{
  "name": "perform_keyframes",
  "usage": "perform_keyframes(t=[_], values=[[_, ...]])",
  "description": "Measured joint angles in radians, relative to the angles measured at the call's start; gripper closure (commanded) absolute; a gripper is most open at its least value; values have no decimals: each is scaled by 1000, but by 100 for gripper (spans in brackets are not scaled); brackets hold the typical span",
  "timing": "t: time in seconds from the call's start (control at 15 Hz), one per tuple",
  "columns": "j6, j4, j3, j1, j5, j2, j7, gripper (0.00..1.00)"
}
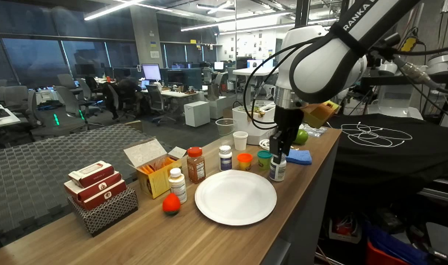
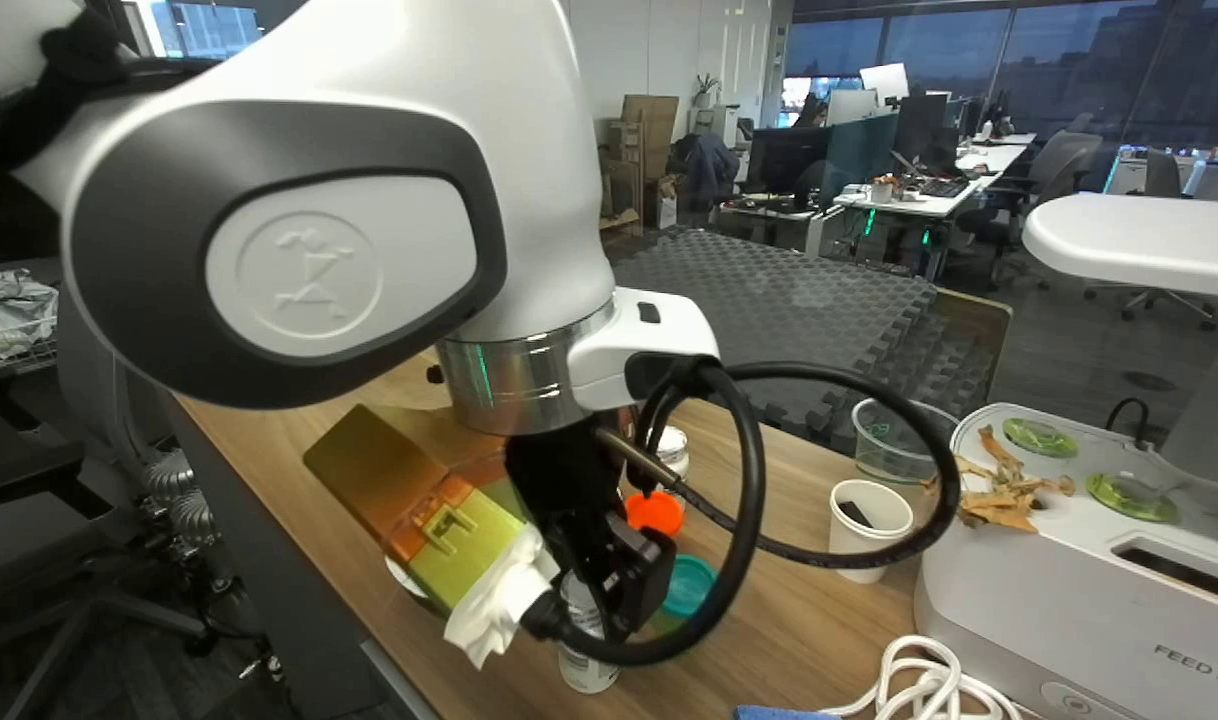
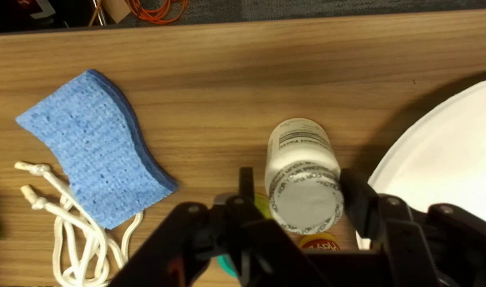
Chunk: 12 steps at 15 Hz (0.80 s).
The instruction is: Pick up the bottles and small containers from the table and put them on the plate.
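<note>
While the white plate lies near, just beyond its right rim the white bottle stands between the parted jaws of the gripper (a gap shows toward the farther blue sponge). Grasping seems in hand; the next move calls for snug closing, then lifting over the plate.

In the wrist view the blurred claw hides most of a teal lid at six o'clock; the plate runs off at three. In an exterior view, at four o'clock, the claw partly hides the white bottle, its print too small to read.
</note>
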Motion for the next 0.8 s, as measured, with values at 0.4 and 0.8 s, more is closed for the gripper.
perform_keyframes(t=[0.4,0.8], values=[[0,-4,5,2,0,-15,0,80],[-67,-10,28,52,-23,-83,2,80]])
